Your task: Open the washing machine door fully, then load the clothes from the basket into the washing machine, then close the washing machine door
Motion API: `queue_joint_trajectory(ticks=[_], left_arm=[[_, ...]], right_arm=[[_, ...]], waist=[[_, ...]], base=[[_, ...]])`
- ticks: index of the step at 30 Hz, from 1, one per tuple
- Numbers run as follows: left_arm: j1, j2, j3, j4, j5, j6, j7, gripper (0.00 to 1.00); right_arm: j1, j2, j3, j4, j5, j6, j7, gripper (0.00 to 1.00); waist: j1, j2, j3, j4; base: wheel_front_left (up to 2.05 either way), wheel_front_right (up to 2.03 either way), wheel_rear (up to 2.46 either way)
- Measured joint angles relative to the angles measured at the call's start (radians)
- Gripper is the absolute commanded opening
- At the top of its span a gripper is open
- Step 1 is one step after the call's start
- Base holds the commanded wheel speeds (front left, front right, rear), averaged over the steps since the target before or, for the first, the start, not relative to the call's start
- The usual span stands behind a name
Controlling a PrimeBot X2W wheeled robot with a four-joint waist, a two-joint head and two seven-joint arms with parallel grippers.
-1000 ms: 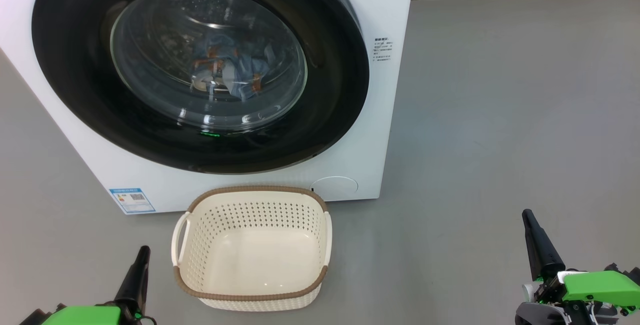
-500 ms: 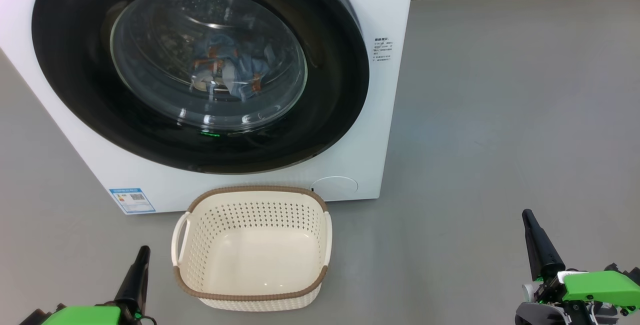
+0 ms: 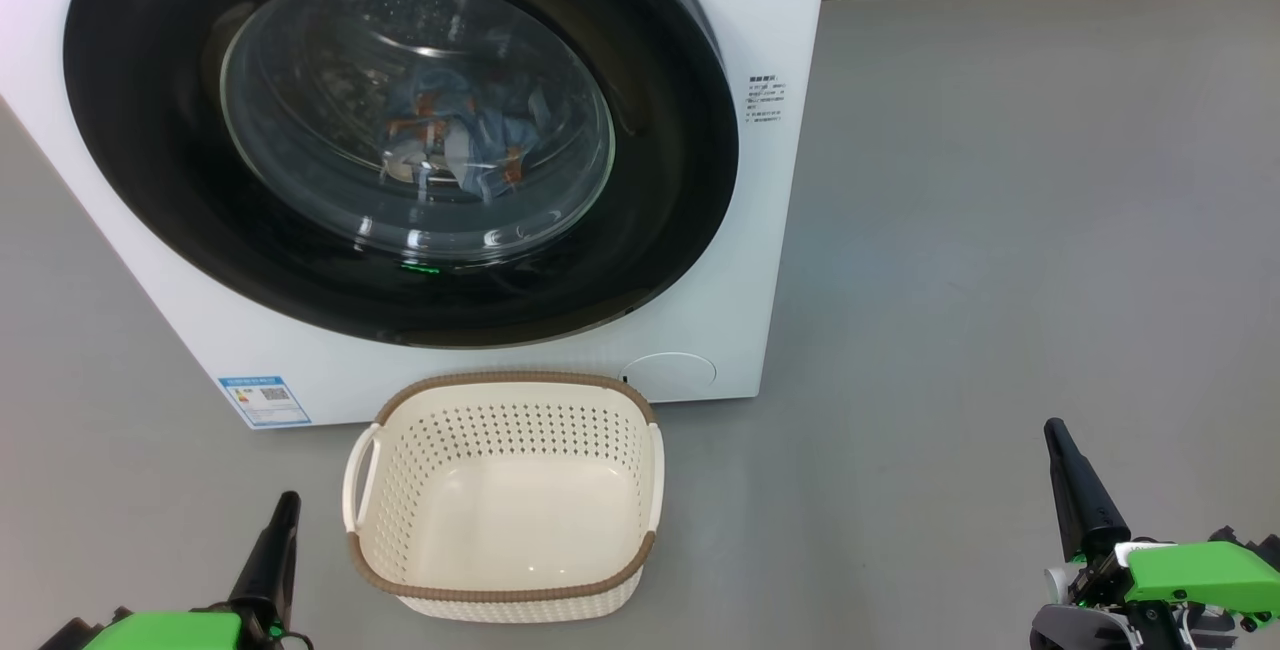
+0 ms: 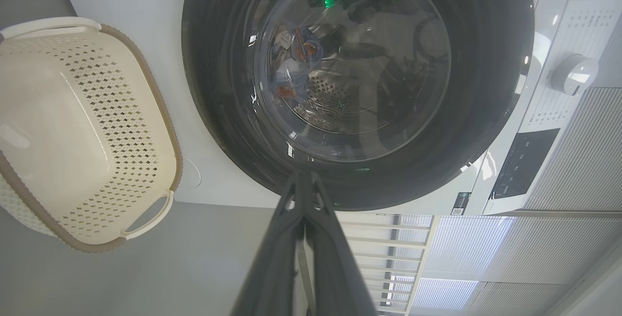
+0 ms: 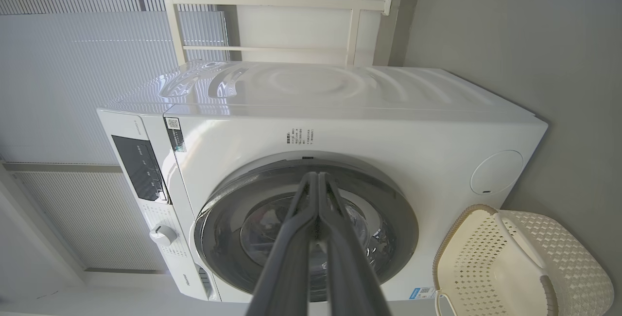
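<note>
**Door shut, load in drum, both arms parked**

I read this as the end of the job. The washing machine door [image 3: 670,180] sits flush on the washing machine [image 3: 770,10] front, and I see no gap at its rim from the right wrist view. The clothes [image 3: 450,145] are inside, a blue-and-orange bundle visible through the glass. The basket [image 3: 510,430] stands on the floor [image 3: 1000,230] just in front of the washer, below the door, with a bare bottom and nothing left to move.

The left gripper [image 3: 287,505] has its fingers pressed together with nothing between them, low and just left of the basket. The right gripper [image 3: 1055,430] is the same, well off to the right. Both look like rest poses to me, closed because there's nothing to carry and back from the door. I can't tell from here whether the latch actually caught.
</note>
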Motion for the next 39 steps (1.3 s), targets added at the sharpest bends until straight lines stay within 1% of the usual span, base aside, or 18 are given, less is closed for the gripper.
queue_joint_trajectory(ticks=[39], left_arm=[[0.000, 0.000, 0.000, 0.000, 0.000, 0.000, 0.000, 0.00]], right_arm=[[0.000, 0.000, 0.000, 0.000, 0.000, 0.000, 0.000, 0.00]], waist=[[0.0000, 0.0000, 0.000, 0.000]], base=[[0.00, 0.00, 0.00]])
